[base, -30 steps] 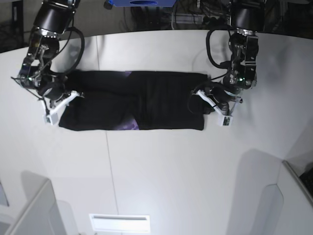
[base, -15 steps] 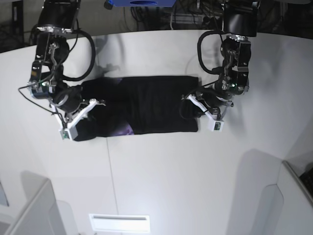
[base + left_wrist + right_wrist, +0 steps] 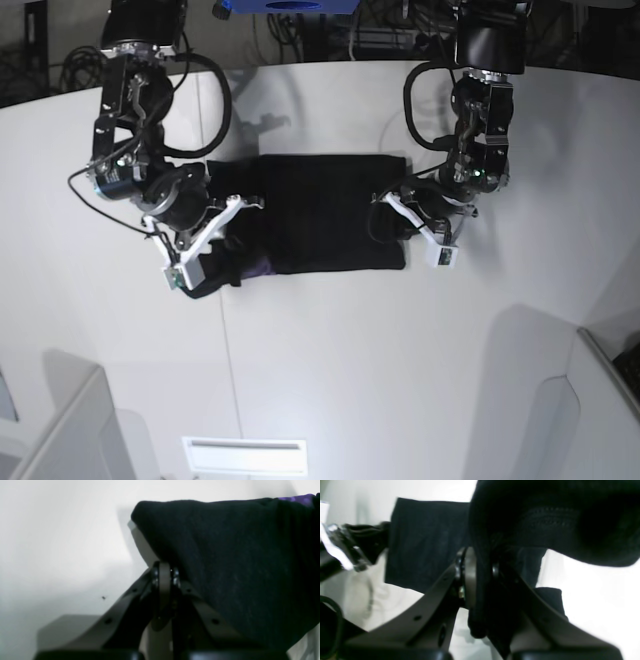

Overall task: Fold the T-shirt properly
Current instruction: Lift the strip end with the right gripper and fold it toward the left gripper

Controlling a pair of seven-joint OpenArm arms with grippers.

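The black T-shirt (image 3: 320,210) lies as a folded band across the middle of the white table (image 3: 330,360), with a bit of purple print (image 3: 262,266) showing at its front left edge. My right gripper (image 3: 213,232), on the left of the base view, is shut on the shirt's left end and holds it lifted and bunched. In the right wrist view, black cloth (image 3: 545,517) runs between its fingers (image 3: 470,575). My left gripper (image 3: 402,213) is shut on the shirt's right end. The left wrist view shows cloth (image 3: 237,567) draped over its shut tips (image 3: 165,567).
Grey box-like walls stand at the front left (image 3: 60,430) and front right (image 3: 600,400) corners. A white slotted plate (image 3: 245,455) sits at the front edge. Cables and a blue object (image 3: 290,6) lie behind the table's far edge.
My right gripper has carried the shirt's left end rightward, toward the middle, so the band is shorter. My left gripper shifted slightly left early on, then stayed put.
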